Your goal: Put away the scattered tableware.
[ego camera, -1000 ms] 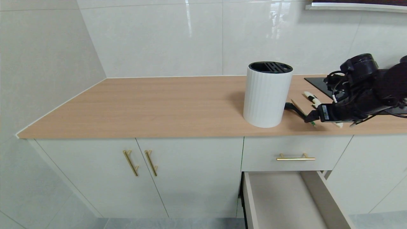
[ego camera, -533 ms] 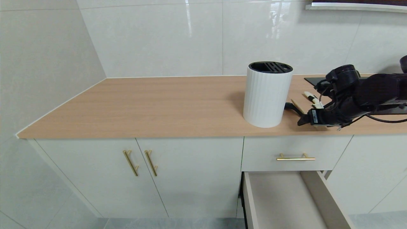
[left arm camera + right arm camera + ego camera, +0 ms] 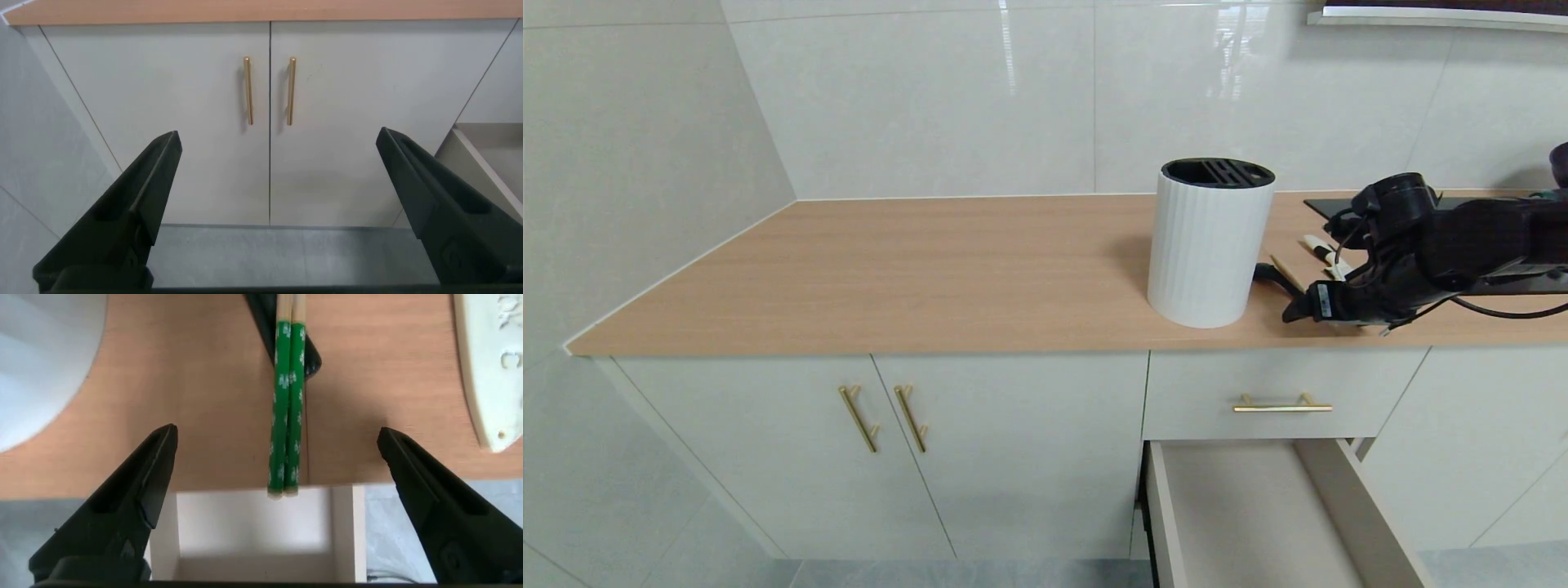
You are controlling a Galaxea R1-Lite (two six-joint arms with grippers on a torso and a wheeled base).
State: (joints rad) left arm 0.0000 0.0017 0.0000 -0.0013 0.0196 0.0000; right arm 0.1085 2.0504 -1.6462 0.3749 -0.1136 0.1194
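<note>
- At the counter's front edge, just to the right of the white ribbed holder, the chopsticks lie flat. Their green ends reach the lip of the counter and may overhang it slightly.
- Low over those ends sits the right gripper, its fingers spread wide with one on each side of the pair, holding nothing.
- First risk: either finger could nudge the sticks as the fingers close and roll or push them over the lip. The open drawer is below, but they could as easily miss it and land on the floor.
- Second risk: the sticks are thin and lie flat on the wood. Closing too high would likely catch only one stick or none, and closing too low would scrape the counter.
- Third risk: the pair crosses over a black handle, so a lift could drag or tip that piece.
- Fourth risk: a white utensil lies apart, beyond one finger, and a careless sweep could knock it.
- The chopsticks are two pale wooden sticks lying side by side and touching. The end nearest the gripper is painted green with small white marks, and the wood is bare further along.
- Down in front of the cupboard doors, the left gripper hangs with its fingers wide apart and empty.
</note>
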